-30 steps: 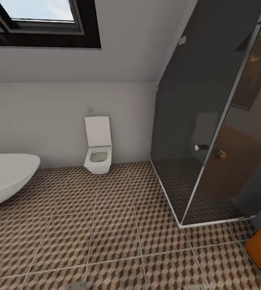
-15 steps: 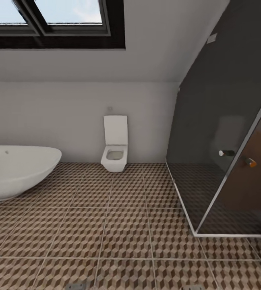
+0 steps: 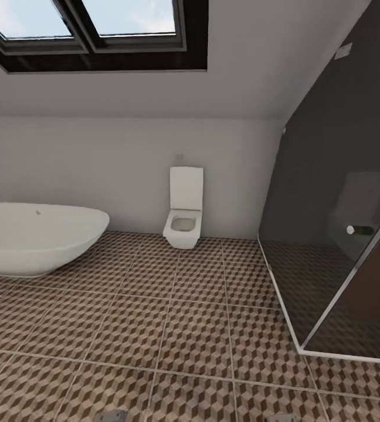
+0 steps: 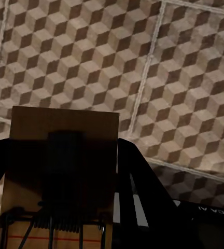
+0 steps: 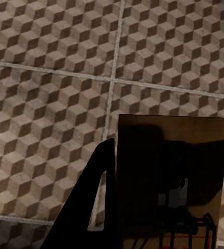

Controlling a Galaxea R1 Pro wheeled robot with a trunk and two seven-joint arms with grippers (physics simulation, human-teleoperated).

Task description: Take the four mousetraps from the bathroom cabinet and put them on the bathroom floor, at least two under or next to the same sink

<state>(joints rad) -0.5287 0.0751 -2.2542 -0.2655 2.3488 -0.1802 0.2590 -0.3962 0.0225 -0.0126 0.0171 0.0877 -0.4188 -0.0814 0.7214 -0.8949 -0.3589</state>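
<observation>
Head view: I look across the floor [image 3: 172,346], cube-patterned tiles running from the bottom edge to the far wall. A white bathtub [image 3: 37,237] sits at nine o'clock, its left end cut off by the frame. A white toilet [image 3: 184,214] with its lid up stands against the wall at about twelve o'clock. A dark glass shower enclosure [image 3: 336,223] fills the three o'clock side; its right part is cut off, and a small handle [image 3: 359,230] shows on the glass. A skylight [image 3: 96,29] is at eleven o'clock, cropped at the top. At the bottom edge, two small grey shapes barely enter the frame; I cannot tell what they are.

Left wrist view: the left gripper [image 4: 60,197] is clamped on a mousetrap [image 4: 63,171], a flat brown slab held between dark fingers [image 4: 143,192]. The slab's middle is in shadow. Its wire spring [image 4: 65,223] is at six o'clock, partly cut off. Tiles lie behind it, apart from it.

Right wrist view: the right gripper [image 5: 169,197] grips a second trap [image 5: 171,176], again a brown slab, shadowed over most of its face. One dark finger [image 5: 88,207] is plain at seven o'clock; the other is only a sliver at the frame's edge. Wire parts at six o'clock are cut off and hard to make out. Tiles lie behind.
</observation>
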